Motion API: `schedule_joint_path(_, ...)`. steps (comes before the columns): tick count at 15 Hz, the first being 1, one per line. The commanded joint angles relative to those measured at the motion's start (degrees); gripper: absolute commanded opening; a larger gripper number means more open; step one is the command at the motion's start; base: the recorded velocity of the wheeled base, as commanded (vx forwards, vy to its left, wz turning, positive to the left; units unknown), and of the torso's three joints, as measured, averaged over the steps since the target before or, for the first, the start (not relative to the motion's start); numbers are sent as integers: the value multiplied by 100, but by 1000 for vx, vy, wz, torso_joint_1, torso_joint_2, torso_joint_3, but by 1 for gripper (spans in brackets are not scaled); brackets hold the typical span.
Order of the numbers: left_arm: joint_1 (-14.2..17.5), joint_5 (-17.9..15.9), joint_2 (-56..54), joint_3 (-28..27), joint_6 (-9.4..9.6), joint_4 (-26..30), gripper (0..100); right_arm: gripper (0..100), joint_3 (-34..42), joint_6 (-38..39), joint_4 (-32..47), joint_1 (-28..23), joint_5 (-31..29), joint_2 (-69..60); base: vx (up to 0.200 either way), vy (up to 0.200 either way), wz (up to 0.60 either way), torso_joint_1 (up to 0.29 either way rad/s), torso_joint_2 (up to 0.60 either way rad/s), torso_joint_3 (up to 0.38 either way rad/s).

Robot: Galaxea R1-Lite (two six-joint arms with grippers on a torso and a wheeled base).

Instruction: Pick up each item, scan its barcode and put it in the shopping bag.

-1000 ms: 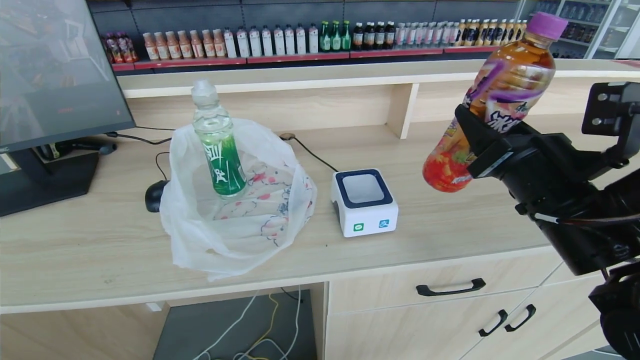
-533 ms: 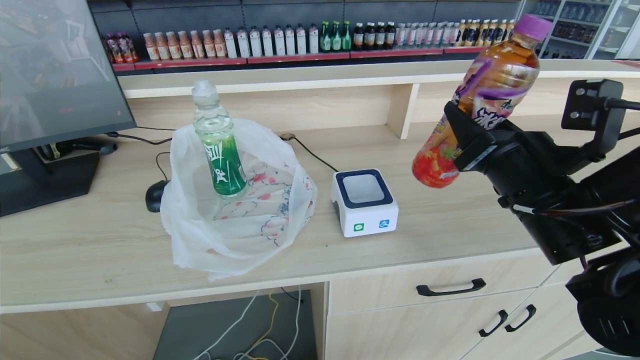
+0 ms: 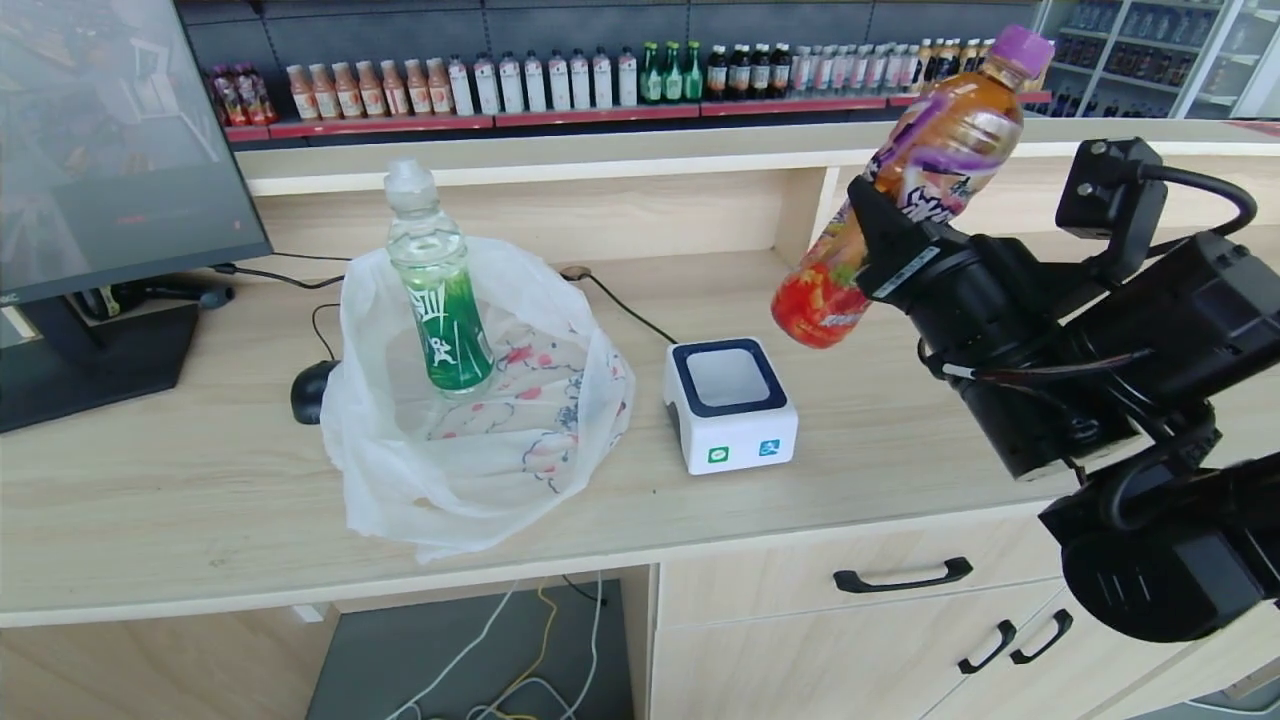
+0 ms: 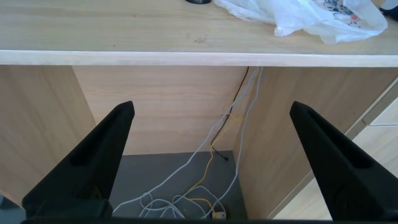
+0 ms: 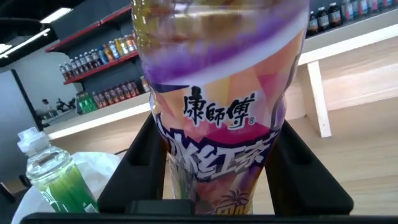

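Head view: my right pincer (image 3: pixel 880 250) clamps a tilted tea bottle (image 3: pixel 935 150) with a purple cap, amber drink and a red-orange base. It is held in the air up and right of the scanner (image 3: pixel 728 400).

Left wrist view: my left pincer (image 4: pixel 211 107) gapes wide below the counter (image 4: pixel 124 31).

Right wrist view: purple-and-orange label between my black jaws.

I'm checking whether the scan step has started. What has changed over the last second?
The right gripper, shut on the purple-capped bottle, has carried it toward the robot's left, closer to the scanner but not yet over it, and tilted it further. The green bottle upright in the shopping bag and the scanner stayed put.
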Motion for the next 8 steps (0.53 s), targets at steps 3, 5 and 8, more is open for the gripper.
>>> schedule_joint_path(3, -1, 9, -2, 0, 0, -1, 100, 0, -508, 728, 3, 301, -140, 553, 0, 0, 0, 0, 0, 0)
schedule_joint_path(5, -1, 0, -2, 0, 0, -1, 100, 0, -666, 1247, 3, 380, -298, 694, 0, 0, 0, 0, 0, 0)
schedule_joint_path(8, -1, 0, -2, 0, 0, -1, 100, 0, -640, 2108, 12, 486, -623, 755, 0, 0, 0, 0, 0, 0)
